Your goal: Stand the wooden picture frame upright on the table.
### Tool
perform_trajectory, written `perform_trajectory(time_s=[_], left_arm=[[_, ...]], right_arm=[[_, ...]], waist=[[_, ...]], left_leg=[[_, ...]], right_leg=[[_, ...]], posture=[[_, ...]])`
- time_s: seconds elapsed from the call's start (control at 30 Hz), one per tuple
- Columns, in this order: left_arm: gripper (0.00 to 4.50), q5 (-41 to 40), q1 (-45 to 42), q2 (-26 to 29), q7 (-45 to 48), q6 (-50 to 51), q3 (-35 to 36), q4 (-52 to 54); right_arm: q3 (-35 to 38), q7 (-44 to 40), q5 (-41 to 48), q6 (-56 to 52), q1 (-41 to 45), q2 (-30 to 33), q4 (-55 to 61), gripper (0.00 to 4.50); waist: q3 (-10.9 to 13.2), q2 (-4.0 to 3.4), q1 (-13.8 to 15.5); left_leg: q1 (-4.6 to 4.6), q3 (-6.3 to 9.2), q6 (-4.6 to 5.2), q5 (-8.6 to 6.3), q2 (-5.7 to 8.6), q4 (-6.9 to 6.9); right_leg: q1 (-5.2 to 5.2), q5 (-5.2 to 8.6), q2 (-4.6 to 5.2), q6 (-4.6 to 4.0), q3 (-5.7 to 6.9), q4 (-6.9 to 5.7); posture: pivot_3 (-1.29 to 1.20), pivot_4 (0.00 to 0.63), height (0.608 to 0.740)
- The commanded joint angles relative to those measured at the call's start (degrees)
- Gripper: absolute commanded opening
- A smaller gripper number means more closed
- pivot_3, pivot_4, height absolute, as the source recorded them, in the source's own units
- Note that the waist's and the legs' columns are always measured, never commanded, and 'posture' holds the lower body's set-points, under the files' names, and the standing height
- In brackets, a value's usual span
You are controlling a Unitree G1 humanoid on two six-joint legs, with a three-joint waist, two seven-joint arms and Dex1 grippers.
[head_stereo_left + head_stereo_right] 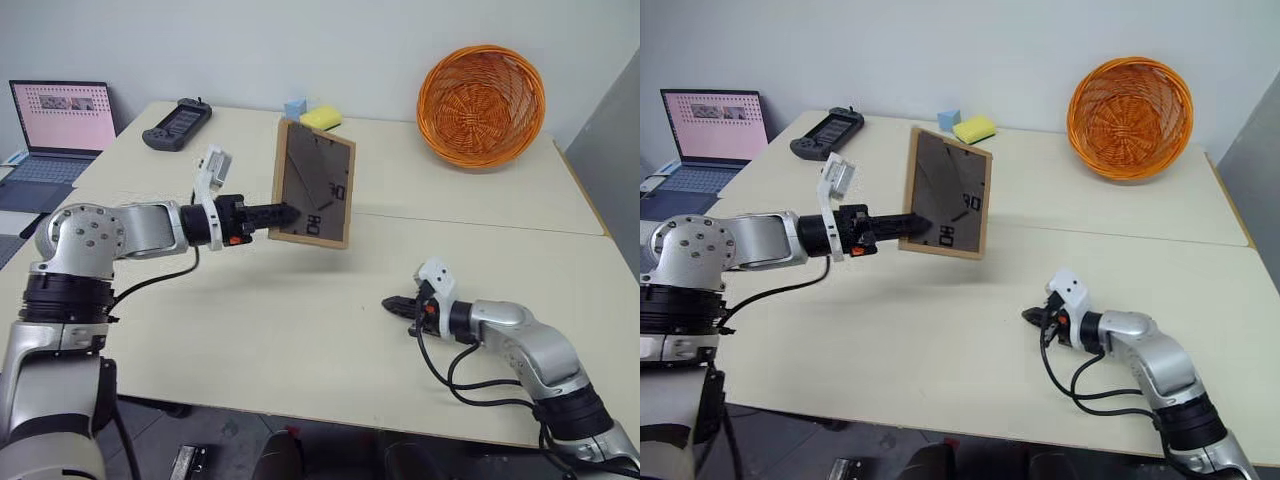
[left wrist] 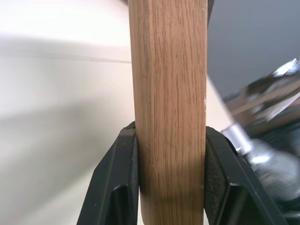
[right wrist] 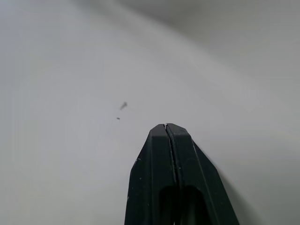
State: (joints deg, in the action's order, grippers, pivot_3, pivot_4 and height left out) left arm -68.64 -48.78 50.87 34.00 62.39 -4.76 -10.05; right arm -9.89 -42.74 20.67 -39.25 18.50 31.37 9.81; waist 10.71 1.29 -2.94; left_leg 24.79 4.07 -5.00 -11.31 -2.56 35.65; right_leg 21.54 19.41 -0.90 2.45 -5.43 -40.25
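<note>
Small rectangular light-wood picture frame [image 1: 313, 183], dark grey back panel: stiff, light, likely fragile-fronted, held clear above the pale cream table [image 1: 300, 330], its side rail clamped in your left pincer [image 1: 283, 214]; right pincer [image 1: 392, 304] closed, empty.

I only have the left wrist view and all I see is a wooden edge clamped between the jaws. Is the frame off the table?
Observer: Yes. The wooden picture frame hangs in the air above the table, gripped at its side edge by the left gripper.
Operator: Which face points at the robot?
Observer: The dark back panel, with its stand.
Operator: Where is the other arm?
Observer: The right gripper is low over the table, jaws shut, well apart from the frame.
</note>
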Motion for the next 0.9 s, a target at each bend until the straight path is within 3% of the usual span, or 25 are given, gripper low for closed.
perform_trajectory(time_s=[0.03, 0.23, 0.4, 0.57, 0.83, 0.9], left_arm=[[1.30, 15.15, 1.98, 2.04, 15.50, -13.92, -4.84, 9.08], [1.30, 28.51, 2.50, -2.37, 20.33, -23.80, -7.21, 8.23], [1.30, 34.86, 1.40, -5.87, 21.53, -28.28, -6.13, 4.56], [1.30, 39.40, -0.27, -7.49, 23.35, -31.94, -4.88, -0.32], [1.30, 41.55, -1.41, -9.54, 25.18, -31.35, -3.06, -1.01], [1.30, 41.85, -1.25, -9.75, 25.61, -31.12, -2.80, -0.27]], right_arm=[[3.11, -2.39, 0.11, 2.31, 2.22, 2.18, -0.05, 0.00], [7.31, -6.94, 5.73, -1.75, 9.95, 5.53, 3.35, 0.00], [12.12, -9.73, 13.67, -8.43, 18.11, 8.14, 6.86, 0.00], [14.24, -7.05, 16.58, -10.88, 23.09, 7.00, 6.81, 0.00], [11.88, 0.23, 13.98, -9.15, 23.74, -0.06, 4.67, 1.50], [11.52, 1.30, 13.53, -8.68, 23.71, -1.50, 4.06, 1.50]], waist=[[0.03, -0.05, 0.09], [0.14, -0.12, 0.09], [0.17, -0.17, 0.11], [0.17, -0.17, 0.19], [0.17, -0.17, 0.05], [0.17, -0.17, 0.03]], left_leg=[[0.01, 0.00, 0.00, 0.00, -0.01, -0.01], [0.02, -0.06, 0.03, -0.01, -0.04, 0.01], [0.05, -0.04, 0.03, -0.02, -0.06, 0.01], [0.07, 0.00, 0.04, -0.02, -0.05, 0.02], [0.10, 0.02, 0.04, -0.02, -0.05, 0.06], [0.10, 0.02, 0.04, -0.02, -0.05, 0.06]], right_leg=[[-0.01, 0.00, 0.00, 0.00, 0.00, 0.06], [-0.05, -0.01, -0.02, 0.00, -0.05, 0.17], [-0.04, -0.01, -0.03, 0.00, -0.03, 0.18], [-0.06, -0.01, -0.02, -0.01, 0.02, 0.21], [-0.04, -0.01, -0.01, -0.01, 0.04, 0.15], [-0.04, -0.02, -0.01, -0.01, 0.05, 0.14]], posture=[[0.00, 0.150, 0.740], [0.00, 0.150, 0.740], [0.00, 0.150, 0.740], [0.00, 0.150, 0.740], [0.00, 0.150, 0.740], [0.00, 0.150, 0.740]])
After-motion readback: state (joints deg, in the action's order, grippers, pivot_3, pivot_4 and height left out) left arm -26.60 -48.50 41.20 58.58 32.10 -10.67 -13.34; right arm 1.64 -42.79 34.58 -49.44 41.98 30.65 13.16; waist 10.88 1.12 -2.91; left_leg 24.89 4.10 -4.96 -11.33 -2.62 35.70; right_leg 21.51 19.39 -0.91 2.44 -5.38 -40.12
